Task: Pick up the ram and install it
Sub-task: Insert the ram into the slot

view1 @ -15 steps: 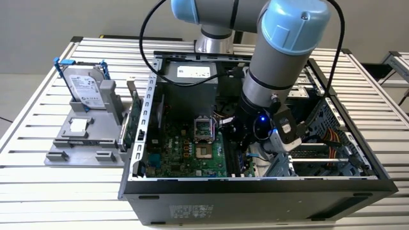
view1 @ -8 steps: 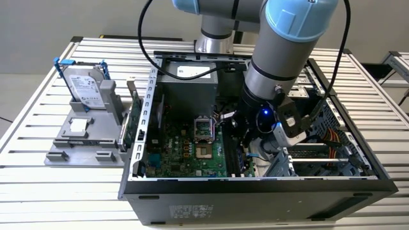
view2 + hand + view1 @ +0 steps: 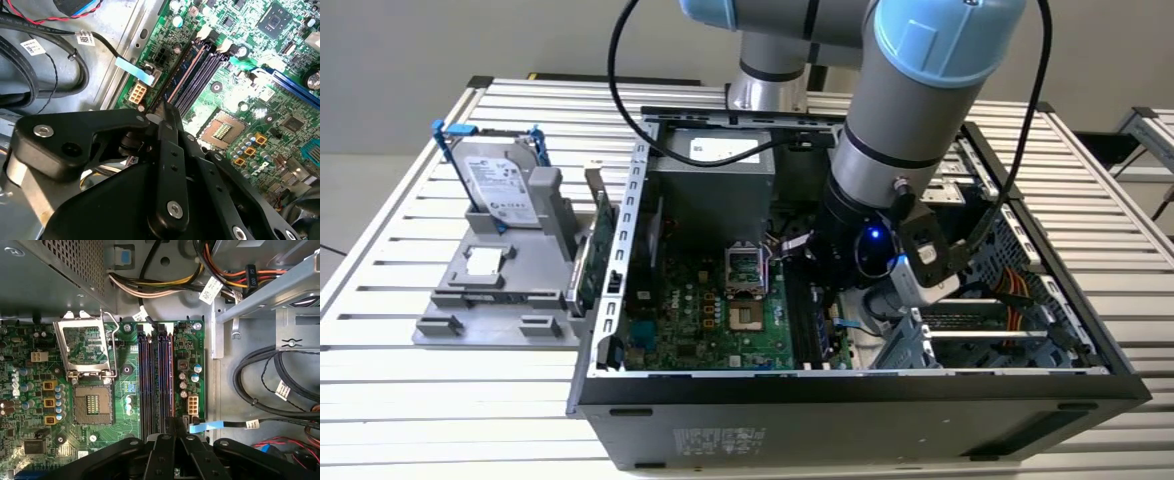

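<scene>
The ram (image 3: 172, 375) is a thin dark stick standing on edge in the memory slot nearest the motherboard's edge, beside the empty slots (image 3: 150, 380). It also runs away from the fingertips in the second wrist view (image 3: 180, 70). My gripper (image 3: 173, 421) is down inside the open computer case (image 3: 854, 385), at the middle of the stick. Its black fingers (image 3: 170, 150) are closed together with the ram's middle pinched between them. In the exterior view the arm's wrist (image 3: 874, 240) hangs over the motherboard (image 3: 707, 310) and hides the fingers.
Bundled black cables (image 3: 270, 385) and a flat blue cable (image 3: 210, 426) lie just beside the slots. The CPU socket (image 3: 92, 405) stands open. Outside the case, a grey fixture (image 3: 494, 290) holds a silver hard drive (image 3: 500, 180) and an upright green card (image 3: 587, 270).
</scene>
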`<state>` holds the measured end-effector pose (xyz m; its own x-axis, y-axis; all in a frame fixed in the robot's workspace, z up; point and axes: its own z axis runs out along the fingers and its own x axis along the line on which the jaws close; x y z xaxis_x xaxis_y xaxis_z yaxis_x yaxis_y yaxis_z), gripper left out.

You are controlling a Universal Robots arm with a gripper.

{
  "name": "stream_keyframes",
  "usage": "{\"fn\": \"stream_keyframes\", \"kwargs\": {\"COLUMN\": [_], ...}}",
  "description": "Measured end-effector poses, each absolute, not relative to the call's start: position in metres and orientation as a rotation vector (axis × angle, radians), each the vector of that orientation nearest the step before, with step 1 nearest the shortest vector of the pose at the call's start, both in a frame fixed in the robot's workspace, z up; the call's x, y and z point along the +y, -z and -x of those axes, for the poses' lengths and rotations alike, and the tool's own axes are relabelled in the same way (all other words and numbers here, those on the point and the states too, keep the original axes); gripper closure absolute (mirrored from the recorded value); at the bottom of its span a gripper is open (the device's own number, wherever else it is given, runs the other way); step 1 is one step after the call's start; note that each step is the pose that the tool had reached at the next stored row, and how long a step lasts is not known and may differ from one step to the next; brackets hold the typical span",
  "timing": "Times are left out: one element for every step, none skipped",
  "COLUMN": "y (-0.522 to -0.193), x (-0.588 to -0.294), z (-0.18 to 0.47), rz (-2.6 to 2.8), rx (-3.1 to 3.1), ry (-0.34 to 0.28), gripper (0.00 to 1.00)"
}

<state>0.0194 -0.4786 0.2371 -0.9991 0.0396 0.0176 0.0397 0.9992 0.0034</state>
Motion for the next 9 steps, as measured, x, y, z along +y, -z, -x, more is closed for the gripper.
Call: {"fn": "stream_keyframes", "kwargs": {"y": [-0.2371, -0.2371, -0.2371, -0.2371, -0.2371, -0.2371, -0.2371, -0.2371, -0.2371], "x": [-0.4786, -0.4786, -0.4786, -0.4786, -0.4786, -0.4786, -0.4785, -0.4786, -0.4786], "z": [-0.0194, -0.0194, -0.0194, -0.0194, -0.0194, -0.0194, -0.0194, -0.0194, -0.0194], "rz": [0.062, 0.062, 0.062, 0.062, 0.062, 0.062, 0.062, 0.062, 0.062], "rx": [-3.123, -3.123, -3.123, -3.123, -3.123, -3.123, -3.124, -3.124, -3.123], "ry": [0.006, 0.005, 0.005, 0.005, 0.005, 0.004, 0.004, 0.004, 0.004], "gripper": [1.00, 1.00, 1.00, 1.00, 1.00, 1.00, 1.00, 1.00, 1.00]}}
